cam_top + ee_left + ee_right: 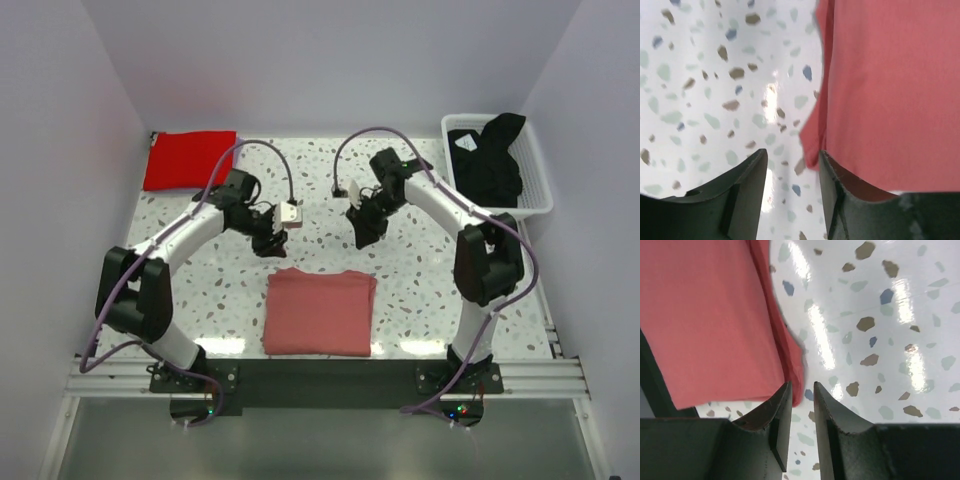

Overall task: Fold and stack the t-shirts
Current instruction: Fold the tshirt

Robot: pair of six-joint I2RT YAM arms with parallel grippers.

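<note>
Salmon-pink t-shirt [319, 312] is seen folded; left gripper [792, 156] and right gripper [801, 387] are parted, empty; its edge could be snagged by low fingers.

Open table [420, 300] around the folded salmon-pink t-shirt [320, 312]; red t-shirt [185, 160] and basket [541, 185] at the far corners.

A folded salmon-pink shirt [320, 312] lies at lower centre on the speckled table [420, 290]. A folded red shirt [187, 160] sits upper left. A black shirt [490, 165] lies in the white basket [541, 195] upper right.
</note>
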